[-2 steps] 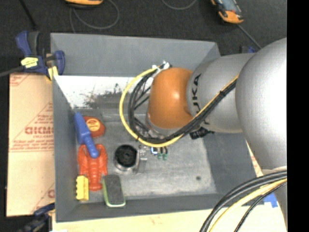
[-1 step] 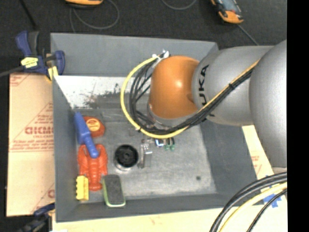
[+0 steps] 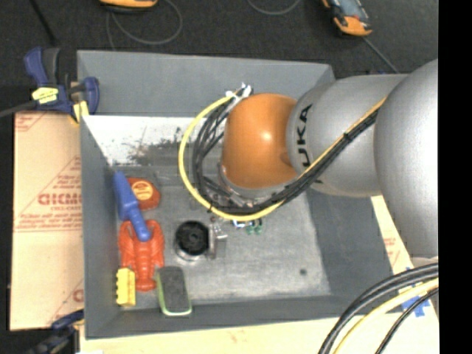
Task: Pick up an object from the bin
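My gripper point(image 3: 217, 239) hangs low over the middle of the bin, mostly hidden under the arm's orange cover; a metal part of it shows just right of a black round knob-like thing point(image 3: 191, 238). The two look to be touching or almost touching. Left of the knob lies an orange-red plastic toy point(image 3: 143, 260), with a blue-handled tool point(image 3: 130, 206) lying over its top end. In front of the knob, by the near wall, lies a grey pad with a green edge point(image 3: 174, 290).
An orange round disc with a label point(image 3: 143, 192) lies by the blue tool's far end. A yellow block point(image 3: 125, 287) sits in the near left corner. The arm and its cables cover the bin's middle and right.
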Robot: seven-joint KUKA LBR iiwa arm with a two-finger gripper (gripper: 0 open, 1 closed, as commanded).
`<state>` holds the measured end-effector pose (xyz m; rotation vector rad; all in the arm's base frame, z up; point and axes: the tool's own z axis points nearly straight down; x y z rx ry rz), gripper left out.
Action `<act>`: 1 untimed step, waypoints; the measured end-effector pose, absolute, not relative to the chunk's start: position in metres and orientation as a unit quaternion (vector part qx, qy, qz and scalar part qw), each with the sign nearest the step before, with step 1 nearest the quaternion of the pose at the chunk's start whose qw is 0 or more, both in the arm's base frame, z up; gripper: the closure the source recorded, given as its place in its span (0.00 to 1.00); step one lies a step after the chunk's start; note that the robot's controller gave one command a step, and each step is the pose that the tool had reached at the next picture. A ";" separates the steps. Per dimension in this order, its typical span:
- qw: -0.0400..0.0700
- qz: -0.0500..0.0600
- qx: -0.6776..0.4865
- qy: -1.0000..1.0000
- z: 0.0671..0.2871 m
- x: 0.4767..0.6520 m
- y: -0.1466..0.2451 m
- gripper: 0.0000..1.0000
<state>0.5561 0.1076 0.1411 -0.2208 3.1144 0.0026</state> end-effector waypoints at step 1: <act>0.002 0.000 -0.055 0.998 0.090 0.543 0.111 0.00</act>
